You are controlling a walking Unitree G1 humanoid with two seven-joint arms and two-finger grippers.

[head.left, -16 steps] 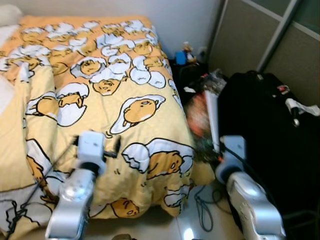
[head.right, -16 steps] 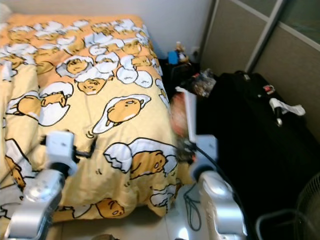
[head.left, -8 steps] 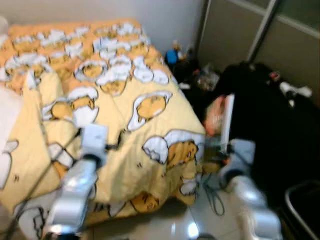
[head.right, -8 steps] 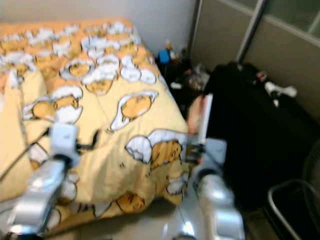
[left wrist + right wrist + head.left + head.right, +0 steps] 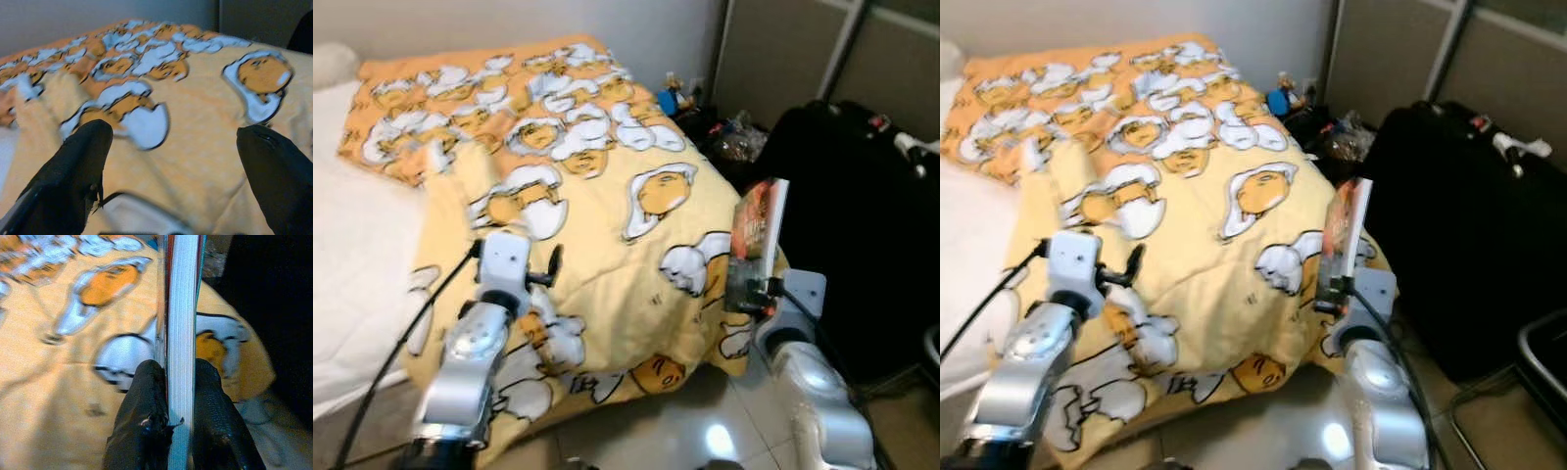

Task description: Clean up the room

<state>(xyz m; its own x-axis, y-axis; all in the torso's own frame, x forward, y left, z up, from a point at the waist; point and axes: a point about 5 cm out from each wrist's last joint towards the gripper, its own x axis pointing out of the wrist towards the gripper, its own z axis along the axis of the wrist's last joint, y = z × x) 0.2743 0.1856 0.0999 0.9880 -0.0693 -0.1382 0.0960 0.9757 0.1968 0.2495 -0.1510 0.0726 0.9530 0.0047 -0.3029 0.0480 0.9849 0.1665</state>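
Standing upright in right gripper (image 5: 178, 382): book (image 5: 759, 235), thin, white page edge toward the wrist camera, reddish cover facing the bed; both black fingers (image 5: 146, 396) pressed against its two faces near the lower end. Held at the foot corner of bed (image 5: 352, 255), over the edge of the quilt, beside the black suitcase.
Raised over the quilt near the bed's foot: left gripper (image 5: 171, 161), fingers (image 5: 83, 161) spread wide, nothing between them.
Covering most of bed: yellow quilt (image 5: 607, 186), printed with white-and-orange egg figures, rumpled, hanging over the foot toward the tiled floor (image 5: 685, 441). White sheet bare along the robot's left.
Lying to the right of bed: large black suitcase (image 5: 862, 255). Small clutter (image 5: 680, 98), blurred, by the wall between bed and suitcase.
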